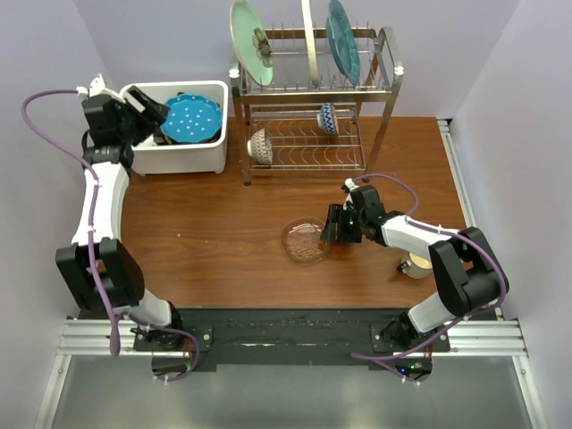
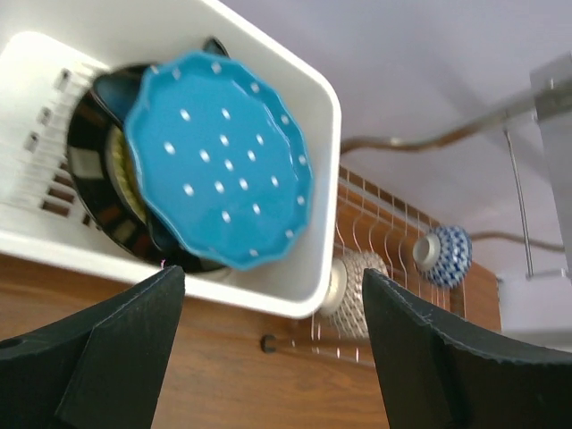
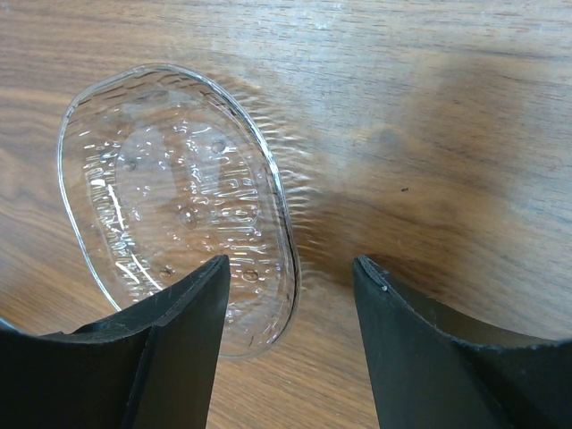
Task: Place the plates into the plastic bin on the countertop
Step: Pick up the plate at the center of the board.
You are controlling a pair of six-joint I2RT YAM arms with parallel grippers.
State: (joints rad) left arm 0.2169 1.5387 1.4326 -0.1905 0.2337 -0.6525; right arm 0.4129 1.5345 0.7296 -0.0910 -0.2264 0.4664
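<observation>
The white plastic bin [image 1: 181, 161] stands at the far left and holds a stack of plates. On top lies a blue scalloped plate with white dots [image 1: 190, 117], over a black-striped plate [image 2: 94, 197]. My left gripper [image 1: 150, 111] is open and empty at the bin's left edge; in the left wrist view [image 2: 273, 279] its jaws frame the bin's wall [image 2: 299, 290] and the blue plate [image 2: 219, 165]. A clear glass plate [image 1: 305, 239] lies flat on the table. My right gripper [image 1: 333, 225] is open, its jaws straddling that plate's right rim [image 3: 281, 223].
A two-tier steel rack [image 1: 384, 98] stands at the back, with a pale green flower plate [image 1: 251, 42], a cream plate on edge [image 1: 309, 40] and a teal plate [image 1: 342, 40] on top. Two patterned bowls [image 1: 261, 146] [image 1: 328, 117] sit on the lower tier. A small round object [image 1: 416, 264] lies beside the right arm.
</observation>
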